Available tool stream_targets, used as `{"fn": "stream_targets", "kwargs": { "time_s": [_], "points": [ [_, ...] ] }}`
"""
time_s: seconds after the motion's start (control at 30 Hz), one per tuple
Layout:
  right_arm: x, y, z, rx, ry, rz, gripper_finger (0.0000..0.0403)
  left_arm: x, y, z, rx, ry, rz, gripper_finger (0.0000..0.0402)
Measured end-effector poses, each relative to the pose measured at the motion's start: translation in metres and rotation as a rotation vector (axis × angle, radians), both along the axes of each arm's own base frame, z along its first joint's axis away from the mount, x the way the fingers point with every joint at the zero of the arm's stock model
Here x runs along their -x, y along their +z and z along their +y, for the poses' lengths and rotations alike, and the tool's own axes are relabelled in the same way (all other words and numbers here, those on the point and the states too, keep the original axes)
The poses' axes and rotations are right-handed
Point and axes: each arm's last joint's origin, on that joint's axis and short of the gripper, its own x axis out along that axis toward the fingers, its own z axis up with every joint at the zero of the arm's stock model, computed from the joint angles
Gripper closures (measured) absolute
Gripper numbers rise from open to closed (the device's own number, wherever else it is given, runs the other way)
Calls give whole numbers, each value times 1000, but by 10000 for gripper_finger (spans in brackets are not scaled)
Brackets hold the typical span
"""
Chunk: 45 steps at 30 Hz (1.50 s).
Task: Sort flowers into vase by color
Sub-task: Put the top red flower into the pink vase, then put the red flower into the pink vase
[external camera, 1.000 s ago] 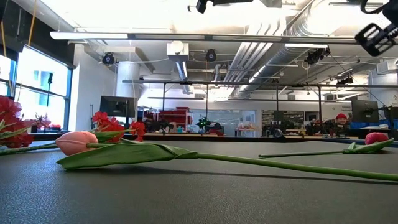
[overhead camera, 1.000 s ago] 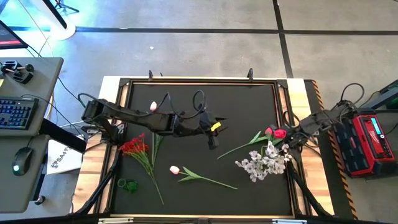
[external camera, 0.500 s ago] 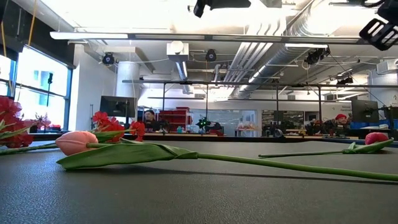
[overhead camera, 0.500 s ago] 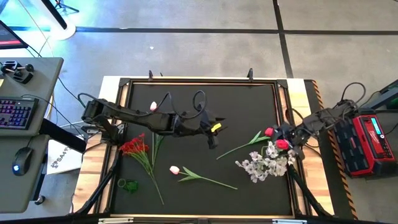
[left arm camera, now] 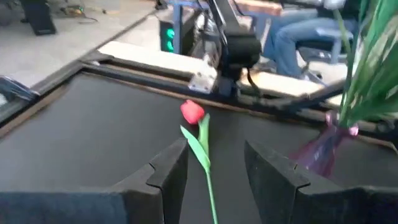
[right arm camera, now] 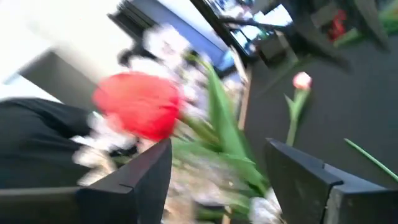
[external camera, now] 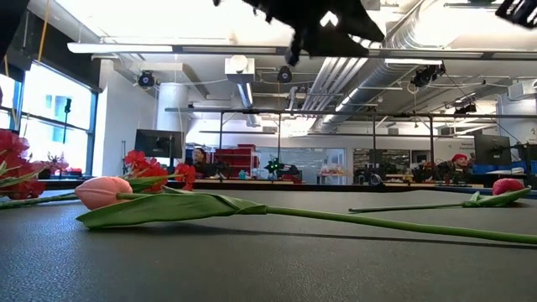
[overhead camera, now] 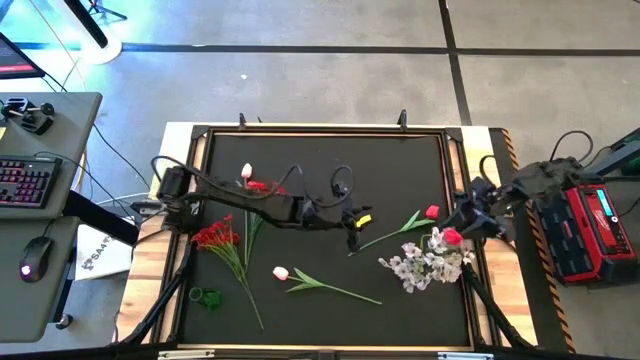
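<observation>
— First, the left gripper: where, and doing what?

— Out over the middle of the mat, reaching in from the left, poised low over the stem end of the red tulip. Fingers roughly half apart, one to each side of the stem, with a gap far wider than the stem. Nothing clamped.

— Why straddle the stem and not the head?

— Probably to lift by the stiff green part and spare the bloom. Also leaves the head free to go up and the stem down into a vase.

— And the tulip itself?

— Flat on the mat, head toward the right arm, stem slanting back toward the centre.

— And the right gripper?

— At the right edge of the mat, just beside the white bunch. Jaws spread wide, empty. Just beyond the fingertips, the red bud, resting among the white blossoms and gripped by nothing.

— Odd place for red, among white?

— Seems so, judged by the colour rule. Possibly standing in a purple vase under that bunch, though hard to tell from above.

— Left to sort?

— Plenty: pink tulip loose on the mat between the white bunch and the red cluster, the latter at the left edge, well apart from both grippers.
</observation>
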Motion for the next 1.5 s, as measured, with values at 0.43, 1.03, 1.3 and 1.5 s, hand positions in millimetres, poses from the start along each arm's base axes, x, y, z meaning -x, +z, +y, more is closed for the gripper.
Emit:
{"fn": "stream_targets", "kwargs": {
  "time_s": [0.43, 1.03, 1.3, 1.5],
  "points": [
    [9, 38, -11, -104, -181, -217, 163, -52, -103, 31, 140, -36, 133, 257],
    [8, 35, -14, -86, -296, -197, 163, -55, -148, 11, 89, -121, 257, 257],
    [7, 35, -15, -98, -356, -191, 163, -53, -159, 3, 62, -145, 304, 280],
    [7, 35, -17, -106, -405, -188, 163, -52, -170, -3, 49, -149, 341, 330]
  ]
}}
